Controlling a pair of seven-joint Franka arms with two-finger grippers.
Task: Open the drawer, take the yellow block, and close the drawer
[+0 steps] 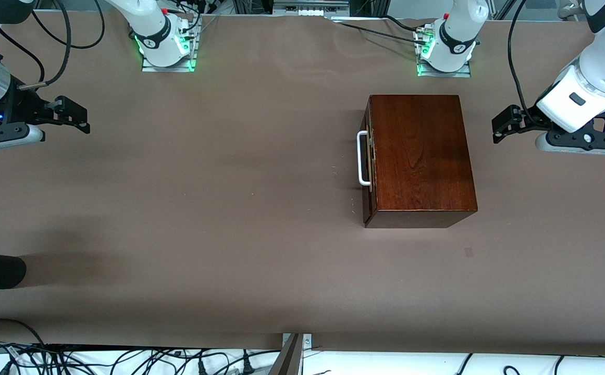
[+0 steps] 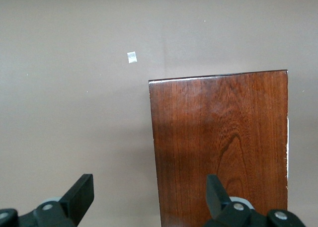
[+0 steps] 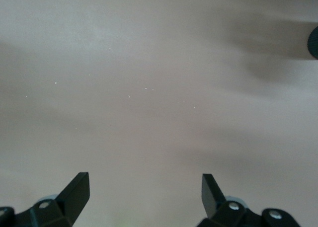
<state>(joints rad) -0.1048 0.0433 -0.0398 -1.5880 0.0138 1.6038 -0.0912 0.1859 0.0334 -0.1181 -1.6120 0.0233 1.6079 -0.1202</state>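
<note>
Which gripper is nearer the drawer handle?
Left gripper, beside the box at its end of the table. Right gripper hangs at the right arm's end. Handle.

Brown table (image 1: 229, 208), small tape scrap (image 2: 131, 57)

The table (image 1: 229, 208) has a brown cover. A dark wooden box (image 1: 419, 156) stands on it, toward the left arm's end.

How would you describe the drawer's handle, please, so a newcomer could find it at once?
On the brown table stands one dark reddish wooden box, toward the left arm's end. Its closed drawer faces the right arm's end. The handle is the white U-shaped bar there, the only white part.
</note>
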